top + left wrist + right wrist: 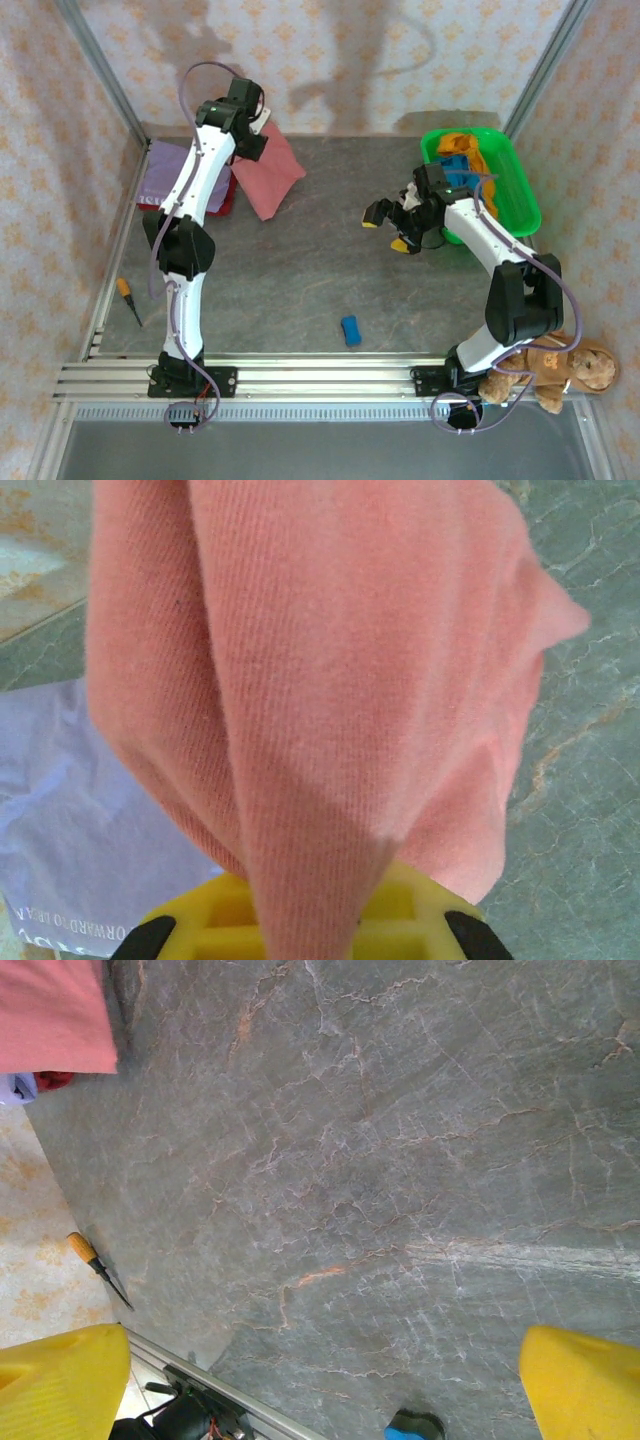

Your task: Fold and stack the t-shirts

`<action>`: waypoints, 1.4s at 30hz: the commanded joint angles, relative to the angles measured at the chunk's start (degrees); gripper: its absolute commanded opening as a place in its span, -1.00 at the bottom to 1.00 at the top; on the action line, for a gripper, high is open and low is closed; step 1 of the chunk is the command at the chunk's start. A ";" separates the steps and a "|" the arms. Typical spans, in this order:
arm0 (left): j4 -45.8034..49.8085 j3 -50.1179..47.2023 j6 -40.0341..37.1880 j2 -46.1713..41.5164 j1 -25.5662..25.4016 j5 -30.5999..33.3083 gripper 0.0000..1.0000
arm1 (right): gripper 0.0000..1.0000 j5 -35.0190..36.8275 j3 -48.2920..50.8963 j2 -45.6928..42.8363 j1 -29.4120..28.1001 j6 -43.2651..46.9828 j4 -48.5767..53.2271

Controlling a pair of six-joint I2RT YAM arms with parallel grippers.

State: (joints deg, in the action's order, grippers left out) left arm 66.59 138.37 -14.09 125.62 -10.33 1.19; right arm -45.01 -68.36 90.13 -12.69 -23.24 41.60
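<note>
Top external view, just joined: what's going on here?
The left gripper, jaws shut, holds the salmon-pink t-shirt at the table's far left, beside the lilac t-shirt and dark red t-shirt lying there. The right gripper hangs with jaws open and empty over bare table, next to the green bin holding the orange t-shirt and blue t-shirt.

**Odds and ends around the grey table**

The table (300,270) is grey stone veined with rust. A small blue block (350,330) lies alone low in the middle of the frame, just above the metal rail (320,378) that runs along the near edge. At the left edge lies a screwdriver (128,298) with an orange handle, tip pointing down and right. A green bin (522,190) sits in the upper right corner. A brown teddy bear (560,368) slumps in the lower right, past the rail's end. Pale patterned walls (330,60) close in the scene.
</note>
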 commanded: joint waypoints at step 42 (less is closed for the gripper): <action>5.35 5.93 -6.26 -8.09 15.85 -12.61 -1.00 | 0.99 0.52 -6.11 1.92 0.56 0.23 3.92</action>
State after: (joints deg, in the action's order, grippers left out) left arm 71.64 144.68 -18.72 120.44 4.69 -10.11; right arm -44.97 -72.58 91.68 -12.32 -22.68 44.14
